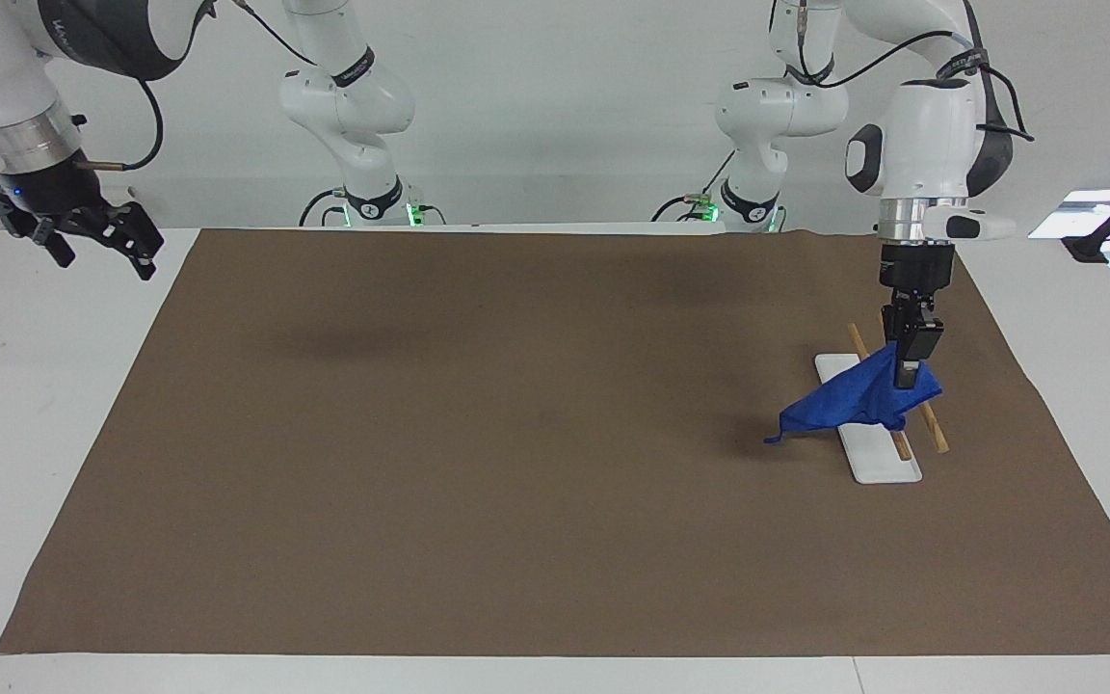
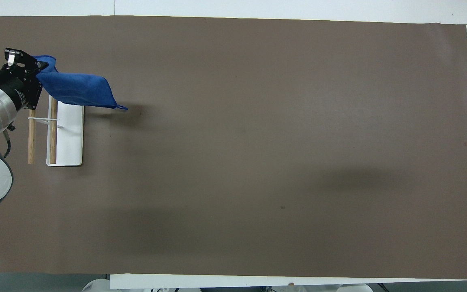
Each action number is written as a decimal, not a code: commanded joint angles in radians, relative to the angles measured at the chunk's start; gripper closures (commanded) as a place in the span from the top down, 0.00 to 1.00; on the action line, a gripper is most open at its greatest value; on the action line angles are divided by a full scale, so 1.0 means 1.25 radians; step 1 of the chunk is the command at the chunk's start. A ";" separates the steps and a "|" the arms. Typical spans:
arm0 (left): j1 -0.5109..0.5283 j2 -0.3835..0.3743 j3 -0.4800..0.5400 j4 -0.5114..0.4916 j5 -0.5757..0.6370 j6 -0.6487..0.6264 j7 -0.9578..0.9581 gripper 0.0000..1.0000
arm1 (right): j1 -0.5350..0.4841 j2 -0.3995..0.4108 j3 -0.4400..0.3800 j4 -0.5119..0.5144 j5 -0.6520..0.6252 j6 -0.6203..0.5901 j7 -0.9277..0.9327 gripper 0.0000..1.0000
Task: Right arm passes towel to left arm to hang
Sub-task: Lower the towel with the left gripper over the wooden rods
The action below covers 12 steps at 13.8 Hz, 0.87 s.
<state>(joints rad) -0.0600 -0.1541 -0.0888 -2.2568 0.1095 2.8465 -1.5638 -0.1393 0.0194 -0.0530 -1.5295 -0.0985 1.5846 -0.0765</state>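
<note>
Over the rack (image 1: 868, 463), the bright blue towel (image 1: 849, 403) hangs crumpled, corner trailing.

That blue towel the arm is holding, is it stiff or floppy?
Probably floppy: pinched at one end by the left gripper, the towel sags and folds over the wooden rack. Likely light too, since one small pinch holds it. It looks fuzzy, so hardly slippery.
</note>
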 commanded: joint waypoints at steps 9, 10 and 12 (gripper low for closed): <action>0.046 -0.071 -0.010 -0.038 0.015 -0.125 -0.379 0.00 | 0.271 -0.006 -0.226 -0.002 0.014 -0.012 -0.019 1.00; 0.046 -0.071 -0.011 -0.038 0.015 -0.128 -0.386 0.00 | 0.271 -0.007 -0.226 -0.002 0.014 -0.016 -0.019 1.00; 0.046 -0.072 -0.011 -0.040 0.017 -0.131 -0.408 0.00 | 0.271 -0.008 -0.226 -0.002 0.014 -0.018 -0.019 1.00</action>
<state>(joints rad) -0.0082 -0.2167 -0.0968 -2.2909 0.1105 2.7082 -2.0288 0.2012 0.0189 -0.3313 -1.5282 -0.0968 1.5726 -0.0765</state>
